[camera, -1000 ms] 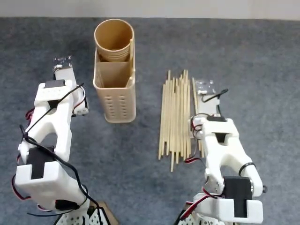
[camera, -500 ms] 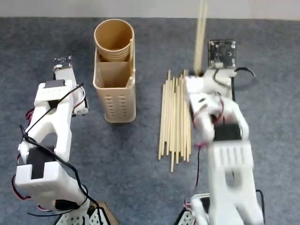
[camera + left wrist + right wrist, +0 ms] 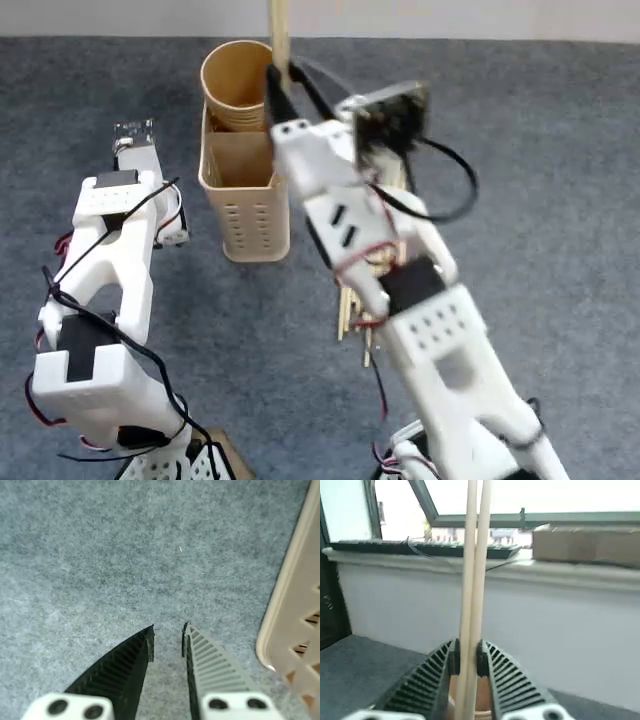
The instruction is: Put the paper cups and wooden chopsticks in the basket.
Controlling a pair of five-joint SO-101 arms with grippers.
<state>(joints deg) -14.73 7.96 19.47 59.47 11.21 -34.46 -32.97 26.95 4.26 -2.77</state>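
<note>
Where the right arm (image 3: 400, 270) crosses the high view, it covers much of what lies beneath it.

1. Right gripper (image 3: 281, 72): above the 12 o'clock end of the basket (image 3: 247, 215). Jaws are drawn in to a narrow slot, clamped on a pair of wooden chopsticks (image 3: 279, 25). The pair stands upright and its upper end is cut off by the frame edge. From the wrist, the ribbed fingers (image 3: 440, 672) pinch both sticks side by side. The sticks' lower ends are cut off by the frame's bottom edge.

2. Basket: tan, perforated, lying lengthwise on the grey carpet (image 3: 560, 150), at 11 o'clock from the table's centre. Its 3 o'clock wall is partly hidden by the arm.

3. Paper cups (image 3: 240, 85): nested, seated in the basket's 12 o'clock compartment. Their number cannot be made out.

4. Loose chopsticks (image 3: 347, 312): on the carpet at 3 o'clock of the basket, mostly hidden under the arm, with a few ends protruding.

5. Left gripper (image 3: 167, 640): low over bare carpet at 9 o'clock of the basket, jaws a slight gap apart, holding nothing. The basket's corner (image 3: 292, 605) sits just beside it, cut off at the frame edge.
</note>
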